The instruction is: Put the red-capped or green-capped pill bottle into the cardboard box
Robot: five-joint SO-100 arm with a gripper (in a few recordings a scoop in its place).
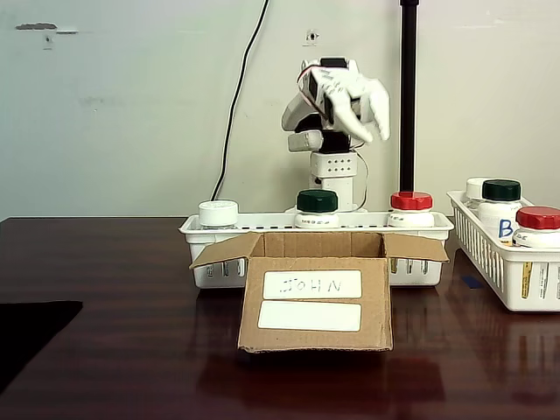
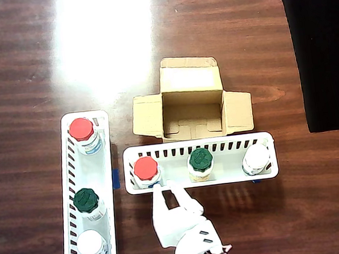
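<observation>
Overhead view first: the dark wooden table [image 2: 23, 57] carries two white slotted baskets. The long basket [image 2: 67, 192] at the picture's left holds a red-capped, a green-capped and a white-capped bottle. The second basket [image 2: 220, 148] lies crosswise, just behind the cardboard box [image 2: 183, 110], whose flaps are spread and whose inside looks empty. In this second basket stand three bottles in a row: the pill bottle [image 2: 145, 168] with its red cap at the picture's left end, a green-capped bottle [image 2: 200, 159] in the middle, and a white-capped bottle [image 2: 256, 156] at the right end.

The arm is folded and raised, as the fixed view shows, with the gripper [image 1: 372, 122] pointing down and forward, above the caps. From overhead the gripper [image 2: 167, 191] reaches over the basket's near wall, its tips just beside the red cap. The fingers look slightly parted with nothing between them, so the tool is released and empty.

As for risks, I judge that a descent slightly off line could land a finger on the basket wall or on the cap's top and tip the bottle. A shallow pinch on the wide cap might slip during the lift. The box's raised flaps could also catch the bottle on its way over.
</observation>
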